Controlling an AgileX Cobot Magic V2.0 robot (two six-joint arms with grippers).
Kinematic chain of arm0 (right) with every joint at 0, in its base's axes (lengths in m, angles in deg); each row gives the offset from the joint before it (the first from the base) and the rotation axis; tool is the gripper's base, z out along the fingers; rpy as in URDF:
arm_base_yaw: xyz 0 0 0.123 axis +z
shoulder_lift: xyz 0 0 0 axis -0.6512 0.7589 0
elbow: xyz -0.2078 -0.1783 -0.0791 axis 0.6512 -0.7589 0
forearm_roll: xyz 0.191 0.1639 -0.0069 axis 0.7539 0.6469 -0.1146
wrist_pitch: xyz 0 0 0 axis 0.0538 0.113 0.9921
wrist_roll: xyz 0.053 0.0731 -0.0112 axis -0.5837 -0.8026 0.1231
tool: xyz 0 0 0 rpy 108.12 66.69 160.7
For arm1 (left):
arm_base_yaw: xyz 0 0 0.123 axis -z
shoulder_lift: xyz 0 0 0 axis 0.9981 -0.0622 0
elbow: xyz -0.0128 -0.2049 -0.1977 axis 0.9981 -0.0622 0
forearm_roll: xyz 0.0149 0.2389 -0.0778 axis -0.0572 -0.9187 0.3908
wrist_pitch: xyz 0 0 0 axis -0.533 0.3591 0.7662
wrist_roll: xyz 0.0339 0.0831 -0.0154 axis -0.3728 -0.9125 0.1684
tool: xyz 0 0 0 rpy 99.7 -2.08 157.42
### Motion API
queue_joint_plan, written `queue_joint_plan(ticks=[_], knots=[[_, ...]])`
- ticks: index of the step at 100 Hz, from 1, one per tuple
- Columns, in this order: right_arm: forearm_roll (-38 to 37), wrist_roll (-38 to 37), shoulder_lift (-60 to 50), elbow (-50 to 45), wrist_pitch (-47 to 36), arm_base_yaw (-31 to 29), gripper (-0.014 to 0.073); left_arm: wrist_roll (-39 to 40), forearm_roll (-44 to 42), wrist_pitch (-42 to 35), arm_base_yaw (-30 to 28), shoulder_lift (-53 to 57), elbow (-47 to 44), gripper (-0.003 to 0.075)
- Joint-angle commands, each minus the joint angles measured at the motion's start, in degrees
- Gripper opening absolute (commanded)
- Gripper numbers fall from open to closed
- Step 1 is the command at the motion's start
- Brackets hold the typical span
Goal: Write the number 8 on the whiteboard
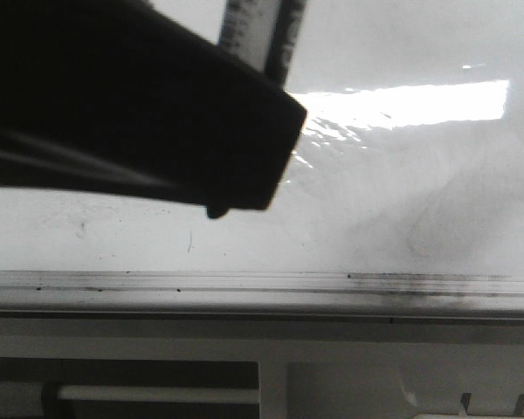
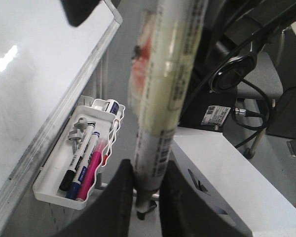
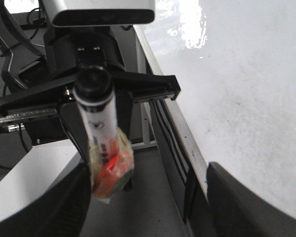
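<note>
The whiteboard (image 1: pixel 402 201) is glossy white with grey smudges and a grey rail (image 1: pixel 244 284) along its lower edge. No number 8 shows on it, only specks and a thin scratch (image 1: pixel 189 242). My left gripper (image 2: pixel 147 173) is shut on a white marker (image 2: pixel 163 84) wrapped in yellowed tape with a red patch, held beside the board (image 2: pixel 34 74). In the right wrist view my right gripper (image 3: pixel 148 217) is open. The marker (image 3: pixel 101 133) hangs with its taped end close to one finger (image 3: pixel 54 207). The board (image 3: pixel 246 89) lies beside the other finger.
A blurred black arm part (image 1: pixel 157 105) covers the upper left of the front view. A white tray (image 2: pixel 54 182) hung under the board's rail holds several markers (image 2: pixel 86 163). A white box (image 2: pixel 227 182) and cables (image 2: pixel 246 54) lie below the left gripper.
</note>
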Motion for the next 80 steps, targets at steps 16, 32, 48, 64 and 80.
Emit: queue_joint_plan(ticks=[16, 32, 48, 64, 80], knots=[[10.8, 10.0, 6.6, 1.9, -2.0, 6.7, 0.0437, -0.3, 3.3, 2.3, 0.4, 1.1, 2.0, -0.0020], [11.1, 10.0, 9.1, 1.9, -9.5, 12.2, 0.0344, -0.3, 3.3, 2.3, 0.4, 1.1, 2.0, -0.0020], [11.7, 10.0, 9.5, 1.9, -14.7, 14.2, -0.0011, -0.3, 3.3, 2.0, 0.4, 1.1, 2.0, -0.0020], [11.0, 10.0, 9.4, 1.9, -17.4, 14.2, -0.0064, -0.3, 5.4, 0.3, 0.4, 1.5, 2.0, 0.0108], [-8.3, 0.0, 9.4, 5.6, -17.9, 13.7, -0.0064, 5.8, 4.5, -0.8, -1.6, 6.3, 2.0, 0.0443]])
